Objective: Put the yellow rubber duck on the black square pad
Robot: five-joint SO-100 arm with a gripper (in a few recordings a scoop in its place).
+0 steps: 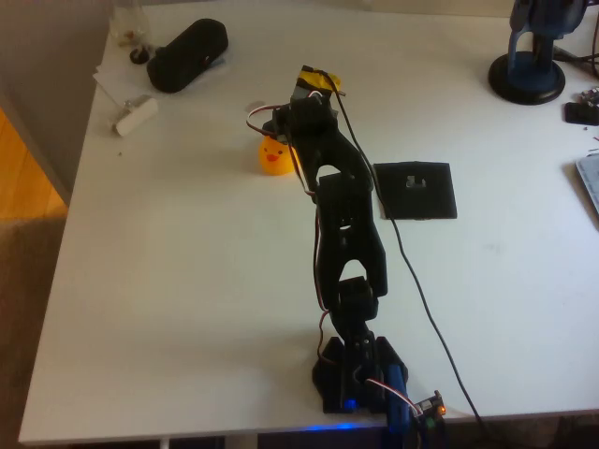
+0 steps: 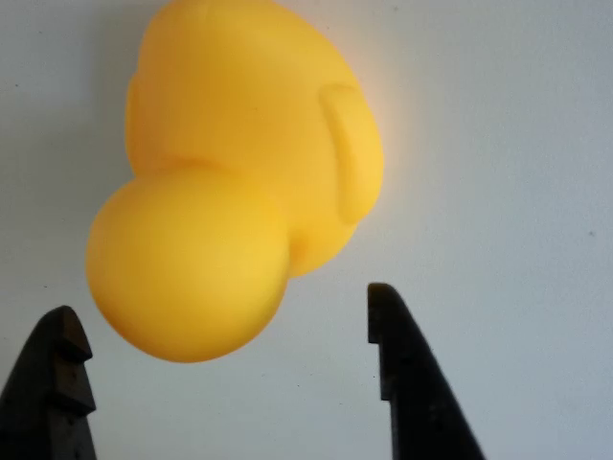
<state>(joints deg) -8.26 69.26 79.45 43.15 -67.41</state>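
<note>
No readable text

The black square pad (image 1: 416,190) bears a faint pale mark at its centre, too small and blurred to read in the overhead view.

On the white table (image 1: 187,309) the black arm (image 1: 342,234) stretches away from its base at the near edge, its wrist hanging right over the yellow rubber duck (image 1: 273,156), which peeks out on its left. The black square pad (image 1: 415,190) lies flat just right of the arm, apart from the duck. A black oblong case (image 1: 188,54) sits toward the far left corner, with a small white cylinder (image 1: 136,115) near it.
</note>
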